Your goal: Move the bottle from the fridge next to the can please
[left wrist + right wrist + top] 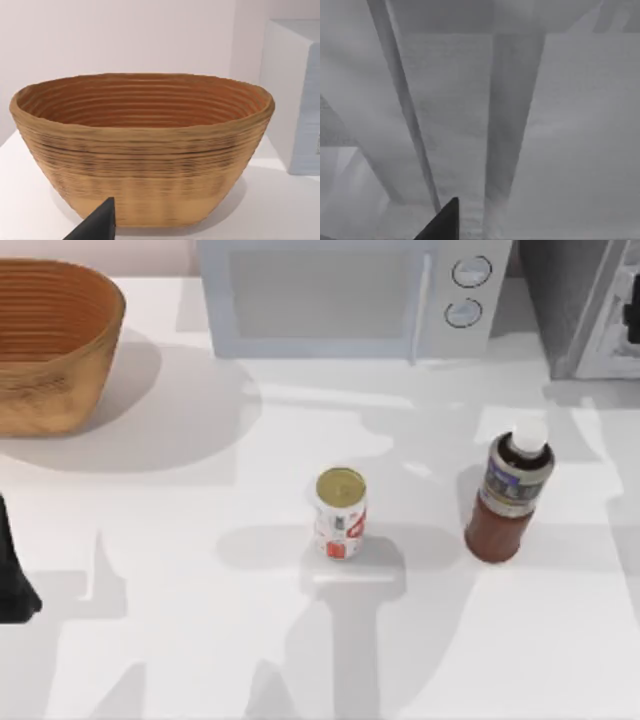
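Left edge of the table, top view: a dark part of the left arm (15, 580), parked low, well apart from everything in play. Its wrist camera faces the ribbed tan woven basket (142, 150) at the table's far left; only one black fingertip (97, 222) shows, so I cannot tell whether that gripper is spread or closed.

Back centre: light grey microwave with two round knobs (350, 295).

Middle of the white table (150, 660): small white cylindrical can with red markings and gold metal top (341, 512), upright.

Right of it, with a clear gap of bare table between them: plastic bottle of dark reddish-brown liquid, white cap, grey-blue label band (508, 498), upright and out on the open table, in front of the grey metallic fridge (590, 305) at the back right corner, not inside it. It already stands near the can.

Handling, as a guess: the bottle looks full, so moderately heavy; smooth plastic walls, somewhat slippery and slightly yielding; tall and narrow, so easy to tip. Best hold is probably across the body at the label band or just below, not the cap.

Right wrist view: grey panels and a vertical bar close up, likely the fridge; one dark fingertip (442, 222) at the edge. Right gripper's state: cannot tell. The bottle's position relative to it cannot be fixed.
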Action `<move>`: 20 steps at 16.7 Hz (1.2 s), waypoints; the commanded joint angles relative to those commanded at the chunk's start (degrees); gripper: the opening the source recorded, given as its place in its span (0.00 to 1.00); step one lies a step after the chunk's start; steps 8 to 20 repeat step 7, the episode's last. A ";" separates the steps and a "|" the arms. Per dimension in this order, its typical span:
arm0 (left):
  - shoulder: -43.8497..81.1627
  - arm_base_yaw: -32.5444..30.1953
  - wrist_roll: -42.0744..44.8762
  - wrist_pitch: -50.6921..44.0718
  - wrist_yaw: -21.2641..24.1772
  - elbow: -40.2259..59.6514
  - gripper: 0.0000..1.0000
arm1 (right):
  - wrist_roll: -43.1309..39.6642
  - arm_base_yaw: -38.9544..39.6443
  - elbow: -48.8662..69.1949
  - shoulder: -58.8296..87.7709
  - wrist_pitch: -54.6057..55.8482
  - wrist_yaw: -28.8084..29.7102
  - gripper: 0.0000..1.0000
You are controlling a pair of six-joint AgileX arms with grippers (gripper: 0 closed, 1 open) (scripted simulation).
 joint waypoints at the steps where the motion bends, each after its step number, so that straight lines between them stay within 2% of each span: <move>1: 0.00 0.00 0.00 0.00 0.00 0.00 1.00 | 0.03 -0.04 3.44 1.96 -0.43 0.07 1.00; 6: 0.00 0.00 0.00 0.00 0.00 0.00 1.00 | 0.10 -0.02 13.54 9.61 -2.29 0.26 1.00; 20: 0.00 0.00 0.00 0.00 0.00 0.00 1.00 | 0.08 0.00 13.88 9.90 -2.44 0.26 1.00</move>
